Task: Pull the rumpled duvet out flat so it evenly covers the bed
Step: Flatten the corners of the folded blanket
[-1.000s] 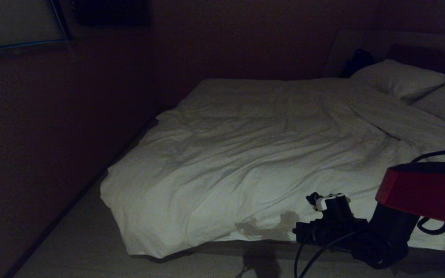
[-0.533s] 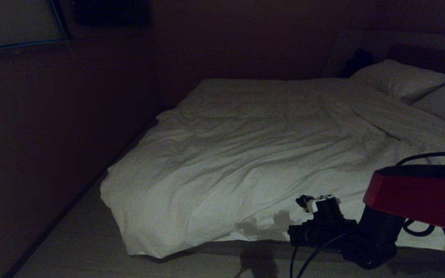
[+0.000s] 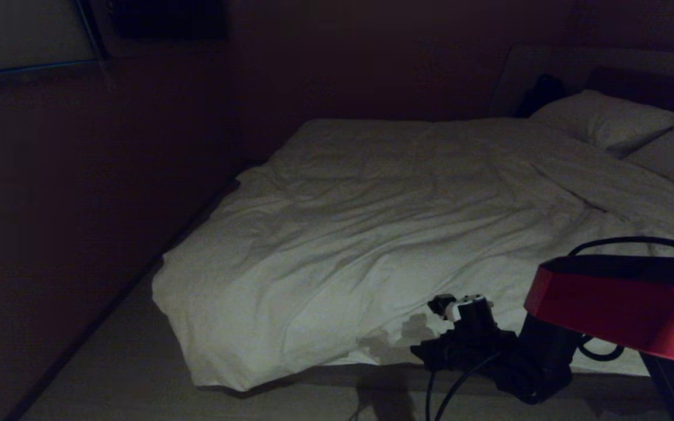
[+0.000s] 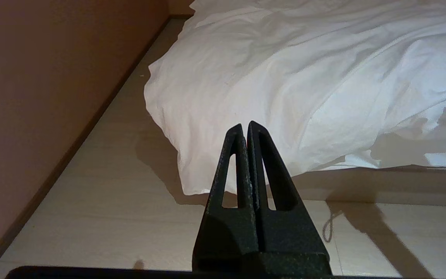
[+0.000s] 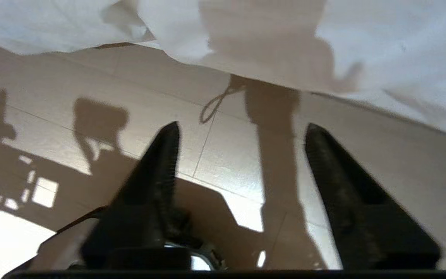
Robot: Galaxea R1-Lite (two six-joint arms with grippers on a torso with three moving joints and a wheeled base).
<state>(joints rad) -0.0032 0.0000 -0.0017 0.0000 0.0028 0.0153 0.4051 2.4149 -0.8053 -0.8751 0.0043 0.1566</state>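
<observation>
The puffy white quilted duvet (image 3: 384, 234) lies spread over most of the wide low bed (image 3: 606, 383), wrinkles left to smooth, while the right gripper (image 5: 242, 131) hangs spread and empty beside its near edge, the left gripper (image 4: 245, 130) pressed together.

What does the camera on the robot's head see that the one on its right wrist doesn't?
Only the head view shows the whole bed with its pillows, the dark wall and the right arm reaching in at the near edge. Only the right wrist view shows the right gripper up close, open with nothing between its fingers, and the looped shadow of a cord on the floor. Both show the white duvet hanging over the bed's edge.
</observation>
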